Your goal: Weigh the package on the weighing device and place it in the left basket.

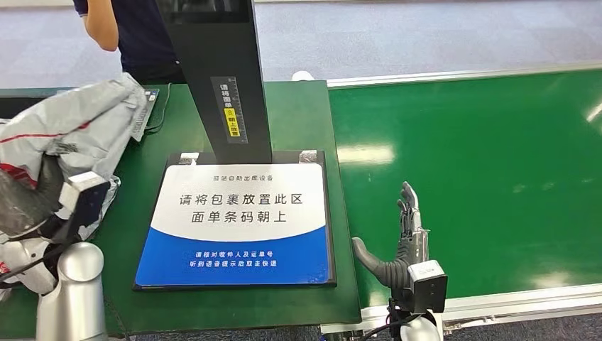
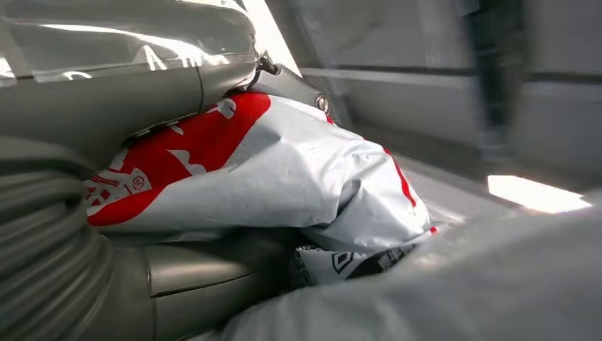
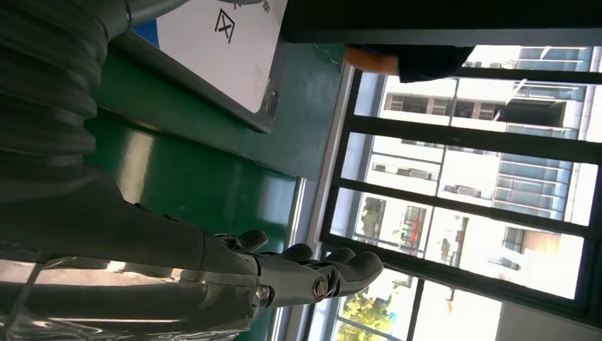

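To the left of the weighing device (image 1: 238, 224), the left hand (image 1: 32, 202) is clutching the package (image 1: 74, 131), a crumpled grey mailer with red markings, and is holding it raised off the green table (image 1: 305, 114), clear of the device's blue-and-white plate. In the left wrist view the package (image 2: 284, 177) is lying pressed between the thick grey thumb (image 2: 135, 96) and the fingers on its other side (red print showing across the wrinkled plastic). To the right of the weighing device, the right hand (image 1: 405, 238) is hovering over the green conveyor belt (image 1: 483, 177), grasping nothing, its fingers pointing away from the robot with the thumb spread off toward the device. Behind the weighing device, a black upright column (image 1: 223, 78) is rising from the plate's far edge, and a person (image 1: 135, 32) in dark clothing is standing at the table's far side.
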Motion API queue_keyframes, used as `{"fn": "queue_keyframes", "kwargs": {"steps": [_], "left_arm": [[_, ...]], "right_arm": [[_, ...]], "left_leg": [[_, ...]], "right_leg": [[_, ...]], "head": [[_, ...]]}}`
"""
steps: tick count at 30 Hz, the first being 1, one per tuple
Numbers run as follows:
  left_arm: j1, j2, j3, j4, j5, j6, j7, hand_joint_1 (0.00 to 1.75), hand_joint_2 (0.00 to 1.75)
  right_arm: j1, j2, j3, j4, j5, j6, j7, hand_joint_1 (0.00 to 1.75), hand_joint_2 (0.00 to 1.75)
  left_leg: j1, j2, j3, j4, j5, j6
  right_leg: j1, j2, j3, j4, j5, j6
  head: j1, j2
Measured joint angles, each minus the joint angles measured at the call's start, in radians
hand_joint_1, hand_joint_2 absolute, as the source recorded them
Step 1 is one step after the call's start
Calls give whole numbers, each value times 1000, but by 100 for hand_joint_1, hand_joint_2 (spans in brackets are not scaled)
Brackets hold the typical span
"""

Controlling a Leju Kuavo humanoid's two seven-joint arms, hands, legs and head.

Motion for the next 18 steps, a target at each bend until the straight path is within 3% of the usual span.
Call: {"fn": "queue_keyframes", "kwargs": {"steps": [6, 9, 18], "left_arm": [[-144, 136, 102, 313, -36, 0, 189, 175, 175], [-200, 199, 133, 467, -46, 0, 226, 175, 175], [-243, 261, 158, 634, -48, 1, 231, 175, 175]], "right_arm": [[0, 0, 15, 6, -19, -36, -10, 0, 175], [3, 0, 20, 6, -21, -44, -10, 0, 175], [5, 0, 25, 6, -21, -45, -10, 0, 175]], "left_leg": [[2, 1, -1, 0, 2, -3], [3, 3, -1, 0, 3, -4], [3, 3, -6, 0, 2, -3]], "right_leg": [[3, 1, -1, 1, 2, -3], [3, 3, -3, 2, 3, -4], [3, 3, -6, 1, 3, -4]], "head": [[0, 0], [0, 0], [0, 0]]}}
